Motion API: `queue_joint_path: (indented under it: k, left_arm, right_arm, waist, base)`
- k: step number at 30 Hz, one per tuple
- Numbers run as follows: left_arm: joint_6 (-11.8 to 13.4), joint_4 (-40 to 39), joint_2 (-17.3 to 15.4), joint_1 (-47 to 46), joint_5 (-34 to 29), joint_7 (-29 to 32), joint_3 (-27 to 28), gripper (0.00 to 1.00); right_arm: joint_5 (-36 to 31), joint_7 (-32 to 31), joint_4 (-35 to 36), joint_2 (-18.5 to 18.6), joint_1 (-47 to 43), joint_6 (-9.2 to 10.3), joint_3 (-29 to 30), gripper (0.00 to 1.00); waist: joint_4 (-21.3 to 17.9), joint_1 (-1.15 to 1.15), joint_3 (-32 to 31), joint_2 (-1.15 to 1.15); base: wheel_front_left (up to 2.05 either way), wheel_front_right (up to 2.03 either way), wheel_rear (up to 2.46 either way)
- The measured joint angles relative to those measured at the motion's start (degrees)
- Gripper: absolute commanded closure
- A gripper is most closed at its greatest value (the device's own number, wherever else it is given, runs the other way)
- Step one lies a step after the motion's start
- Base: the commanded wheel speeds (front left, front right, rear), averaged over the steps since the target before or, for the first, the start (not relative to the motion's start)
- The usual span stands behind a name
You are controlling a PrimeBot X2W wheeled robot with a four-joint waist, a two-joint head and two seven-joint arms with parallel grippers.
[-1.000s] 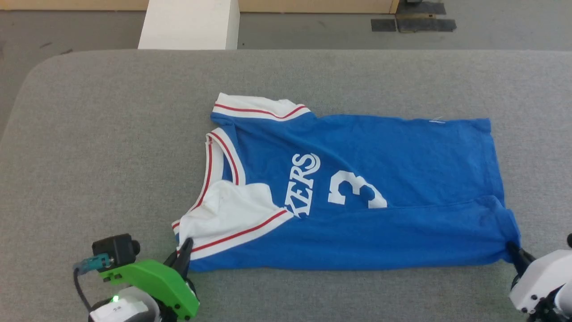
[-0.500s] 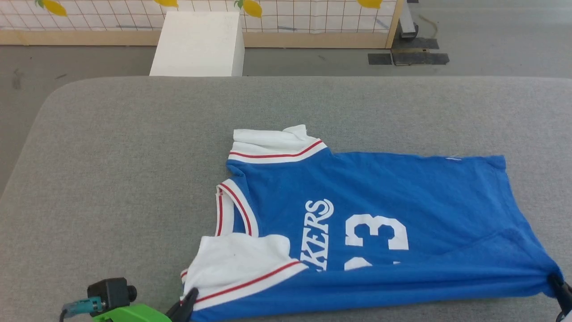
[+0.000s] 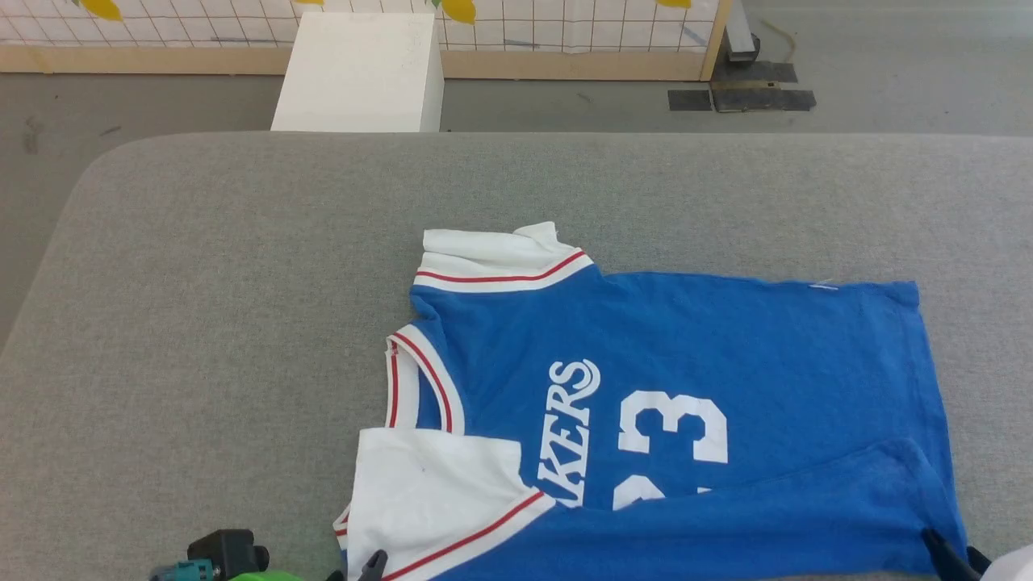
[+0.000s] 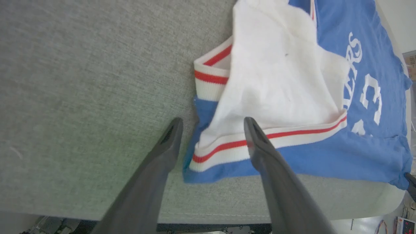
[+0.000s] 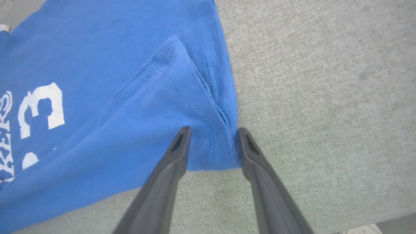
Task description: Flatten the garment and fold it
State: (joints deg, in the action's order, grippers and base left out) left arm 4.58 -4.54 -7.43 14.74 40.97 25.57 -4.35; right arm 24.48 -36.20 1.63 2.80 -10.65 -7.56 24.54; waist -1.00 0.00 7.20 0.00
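Since a few seconds ago, both clamps on the near edge of the garment (image 3: 670, 347) have been let go, and that edge is now seen lying slack instead of being pulled taut. The garment is spread on the grey table (image 3: 202, 323), toward 5 o'clock of its surface in the head view, with the collar turned to 9 o'clock and the hem to 3 o'clock. The far sleeve (image 3: 492, 258) is laid out at 11 o'clock of the blue body. The near sleeve (image 4: 279, 74) is folded inward over the chest at 7 o'clock. A flap of blue cloth from the near side is doubled up over the body at 5 o'clock, and the lower part of the number 23 (image 3: 674, 428) is covered by it.

The left gripper (image 4: 213, 121) is held with its fingers spread apart. In the left wrist view one finger is placed over bare table, and the other is seen over the striped trim of the near sleeve's edge. The right gripper (image 5: 214, 129) is also parted. The hem corner is seen lying flat between its fingertips, unpinched. Beyond the table, at 11 o'clock, a white box (image 3: 359, 73) is set on the floor (image 3: 888, 105).
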Motion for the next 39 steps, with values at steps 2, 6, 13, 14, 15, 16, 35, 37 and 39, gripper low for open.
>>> queue_joint_path:
  k: [2,6,13,14,15,16,35,37,39]
  left_arm:
    - [-0.19,-0.07,0.22,-0.14,0.49,-0.03,0.1,0.0]
    - [-0.54,-2.36,0.25,-0.09,1.36,-1.43,1.82,0.0]
    - [-1.71,-10.66,0.08,-1.96,-3.43,-15.23,6.04,0.0]
    - [-2.11,-11.24,0.2,-2.91,-4.99,-18.26,5.98,0.0]
    - [-2.26,-11.46,0.59,-3.88,-6.3,-21.3,5.93,0.0]
    - [-2.33,-11.51,0.99,-4.6,-7.38,-23.79,5.72,0.0]
    - [-2.66,-2.14,1.53,-16.03,-22.75,-37.22,-0.03,0.0]
    - [-4.2,-2.33,-0.57,-20.19,-22.69,-32.79,-0.47,0.0]
    - [-5.55,-2.07,-2.04,-25.05,-21.03,-27.67,-0.56,0.0]
  right_arm:
    - [-0.09,-0.09,0.0,0.0,0.0,0.0,0.16,0.0]
    - [0.36,-0.35,2.03,0.01,0.01,0.0,1.78,0.0]
    - [-2.12,9.57,12.72,0.07,2.08,0.0,3.12,0.0]
    - [-3.32,12.32,14.05,0.12,2.85,0.0,2.16,0.0]
    - [-4.7,14.96,15.15,0.15,3.26,0.0,0.8,0.0]
    - [-5.8,17.14,15.64,0.13,3.57,0.0,-0.27,0.0]
    - [-11.35,37.23,5.43,0.05,5.11,0.0,-9.31,0.0]
    - [-11.17,37.51,5.34,0.07,5.71,0.0,-9.37,0.0]
    - [-11.12,37.77,5.36,0.05,6.67,0.0,-9.36,0.0]
  waist:
    - [0.02,0.0,-0.2,0.0]
    - [0.01,0.0,-0.63,0.0]
    - [0.14,0.0,-0.68,0.0]
    - [0.18,0.0,-0.59,0.0]
    - [0.23,0.0,-0.48,0.0]
    - [0.26,0.0,-0.39,0.0]
    - [0.36,0.0,3.58,0.0]
    - [0.32,0.0,4.43,0.0]
    - [0.29,0.0,5.42,0.0]
  base:
    - [0.0,0.0,0.0]
    - [0.0,0.0,0.0]
    - [0.0,0.0,0.0]
    - [0.0,0.0,0.0]
    - [0.0,0.0,0.0]
    - [0.0,0.0,0.0]
    - [0.0,0.0,0.0]
    - [0.0,0.0,0.0]
    - [0.0,0.0,0.0]
